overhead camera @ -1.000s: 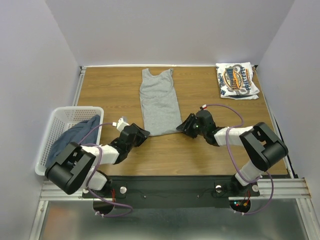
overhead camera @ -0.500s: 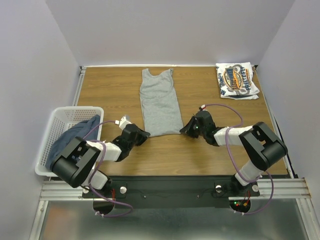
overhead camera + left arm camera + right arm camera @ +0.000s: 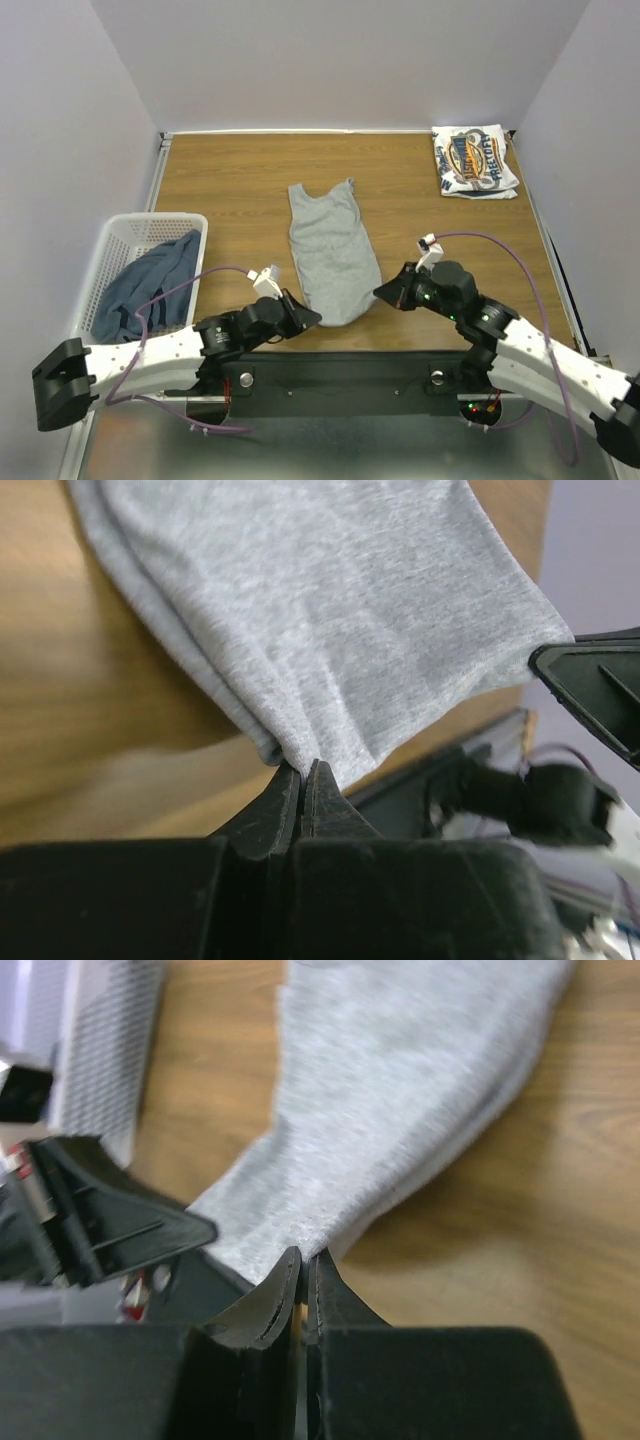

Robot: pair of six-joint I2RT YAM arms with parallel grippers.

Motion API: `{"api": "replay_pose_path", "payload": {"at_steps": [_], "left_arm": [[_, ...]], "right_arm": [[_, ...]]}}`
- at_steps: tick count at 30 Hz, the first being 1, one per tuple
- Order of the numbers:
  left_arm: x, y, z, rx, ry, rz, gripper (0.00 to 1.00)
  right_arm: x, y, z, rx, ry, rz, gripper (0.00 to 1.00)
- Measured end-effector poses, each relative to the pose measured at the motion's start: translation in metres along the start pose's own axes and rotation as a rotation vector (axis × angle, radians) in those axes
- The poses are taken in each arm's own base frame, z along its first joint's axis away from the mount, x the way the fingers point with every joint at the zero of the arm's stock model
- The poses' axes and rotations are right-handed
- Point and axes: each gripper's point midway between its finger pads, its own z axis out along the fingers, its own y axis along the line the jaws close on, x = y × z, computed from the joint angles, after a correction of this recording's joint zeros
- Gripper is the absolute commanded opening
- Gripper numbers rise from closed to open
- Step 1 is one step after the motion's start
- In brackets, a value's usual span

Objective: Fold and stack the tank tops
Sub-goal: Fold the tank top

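Since its turn seems yet to come, the dark slate blue tank top [image 3: 140, 285] lies crumpled in the white lattice basket [image 3: 112, 232] at the left edge of the tabletop [image 3: 220, 175], toward the near-left corner, clear of the working space.

Next along, the left pincer [image 3: 302, 774] is clamped tight on the near-left hem corner of the light grey tank top [image 3: 333, 250]. The wrist view shows the cloth gathered into a small pleat right at the closed tips. The top itself lies in the middle of the tabletop, its neck and straps pointing to the far edge and its hem close to the near edge. It lies slightly askew.

The right pincer [image 3: 303, 1260] is likewise closed on cloth, pinching the near-right hem corner, and the hem bows in a soft curve between the two grips. To my eye the paired hold is there to keep the hem spread and level. That way the bottom can be carried as one edge up toward the straps without the thin jersey bunching.

At the far-right corner rests the white printed tank top [image 3: 475, 162], folded into a compact packet with its blue-and-orange logo up. I take that spot to be where the stack is meant to grow, well apart from the arms.
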Motion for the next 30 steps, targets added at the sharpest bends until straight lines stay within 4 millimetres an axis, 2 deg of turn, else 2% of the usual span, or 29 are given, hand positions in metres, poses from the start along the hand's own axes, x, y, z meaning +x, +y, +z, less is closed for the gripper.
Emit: {"api": "replay_pose_path", "payload": {"at_steps": [3, 6, 8, 10, 15, 18, 21, 25, 30], "left_arm": [[0.019, -0.009, -0.019, 0.04, 0.05, -0.008, 0.0], [0.036, -0.003, -0.033, 0.004, 0.09, 0.016, 0.0], [0.04, -0.009, -0.039, -0.016, 0.095, 0.035, 0.0], [0.036, -0.026, -0.043, -0.015, 0.08, 0.044, 0.0], [0.005, -0.072, -0.045, 0.01, -0.051, 0.038, 0.0], [-0.025, -0.094, -0.049, 0.036, -0.149, 0.023, 0.0], [-0.061, -0.096, -0.043, 0.023, -0.249, 0.019, 0.0], [-0.104, -0.089, -0.03, -0.014, -0.357, 0.032, 0.0], [-0.125, -0.082, -0.009, -0.044, -0.384, 0.074, 0.0]], "right_arm": [[0.008, 0.016, -0.032, -0.077, -0.006, 0.009, 0.0], [0.012, 0.015, -0.046, -0.085, -0.001, 0.02, 0.0], [0.012, 0.014, -0.054, -0.081, 0.003, 0.028, 0.01], [0.008, 0.017, -0.059, -0.065, 0.008, 0.027, 0.0], [-0.022, 0.029, -0.061, -0.009, -0.044, -0.015, 0.0], [-0.048, 0.036, -0.054, 0.049, -0.093, -0.055, 0.0], [-0.065, 0.037, -0.04, 0.114, -0.113, -0.1, 0.01], [-0.071, 0.025, -0.022, 0.202, -0.113, -0.159, 0.01], [-0.085, 0.021, -0.004, 0.268, -0.128, -0.218, 0.01]]}}
